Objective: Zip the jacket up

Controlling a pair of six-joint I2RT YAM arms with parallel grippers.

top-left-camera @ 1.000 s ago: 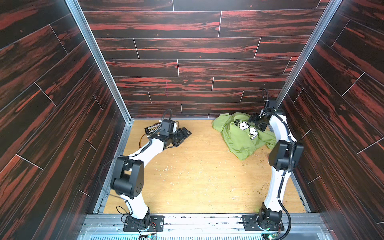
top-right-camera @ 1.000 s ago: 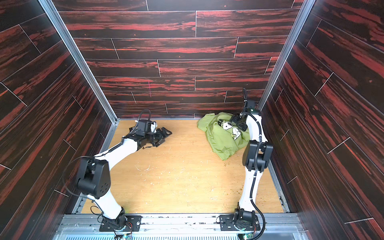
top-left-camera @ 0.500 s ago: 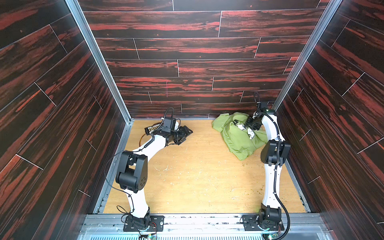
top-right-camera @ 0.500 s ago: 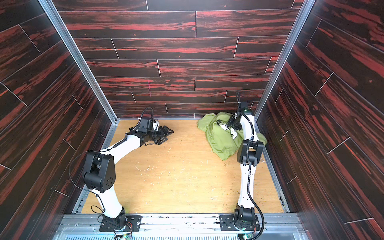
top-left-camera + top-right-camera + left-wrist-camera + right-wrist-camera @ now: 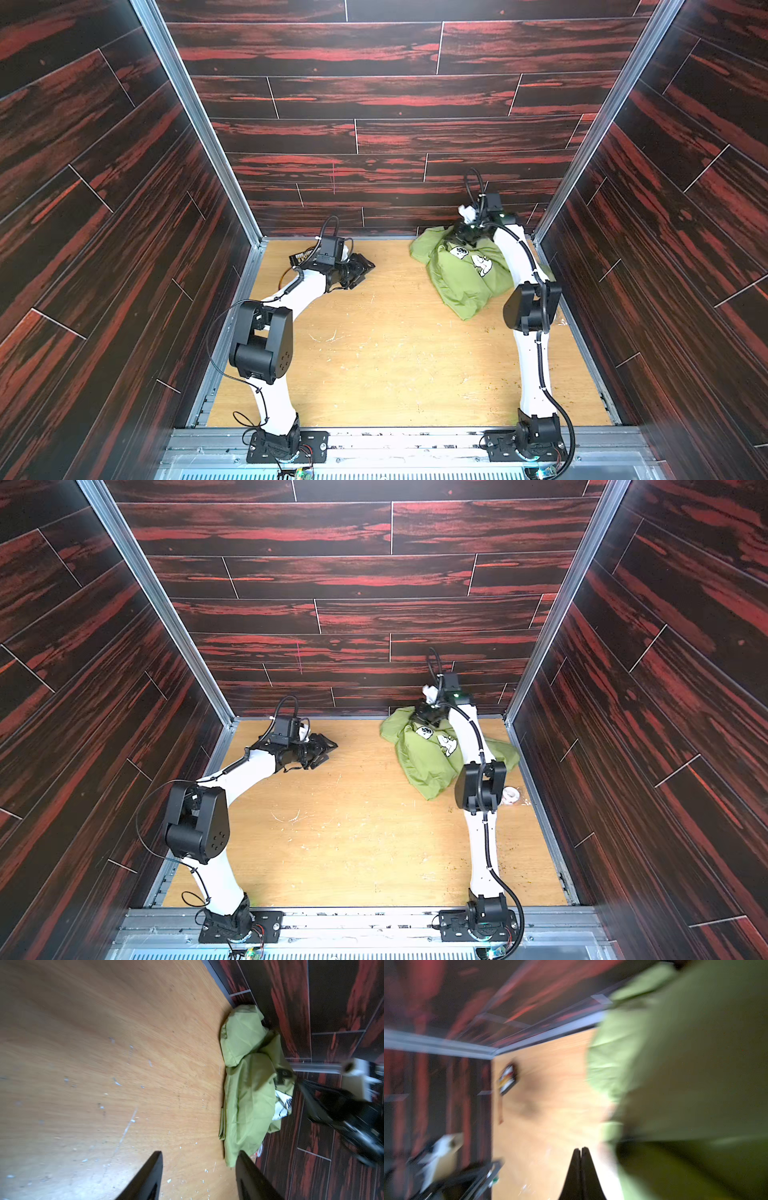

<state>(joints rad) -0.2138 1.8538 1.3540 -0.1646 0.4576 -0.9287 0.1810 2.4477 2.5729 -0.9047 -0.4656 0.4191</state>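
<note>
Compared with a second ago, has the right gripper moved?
Yes. In both top views the right gripper has swung left along the far edge of the jacket, away from the metal corner post on the right.

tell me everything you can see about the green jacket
The jacket is thin olive-green fabric, crumpled in a heap on the wooden table at its far right corner. A black-and-white cartoon print faces up. No zipper can be made out. The shut right gripper is beside it, gripping nothing visible.
</note>
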